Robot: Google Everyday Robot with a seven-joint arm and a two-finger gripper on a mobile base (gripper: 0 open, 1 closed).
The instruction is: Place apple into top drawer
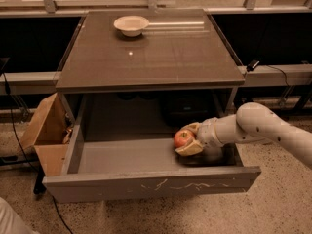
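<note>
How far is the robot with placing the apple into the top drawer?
Done: the top drawer is pulled open, and the apple is inside it, at the right side. In hand: the claw grips the apple low over the drawer floor. Left: release the apple and withdraw the claw.

The gripper [185, 141] clasps the small round red apple [183, 137] low inside the open wide grey drawer [146, 185], right side.

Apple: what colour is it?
Red apple, yellowish patch, gripped by the pincer inside the top drawer; camera view.
</note>
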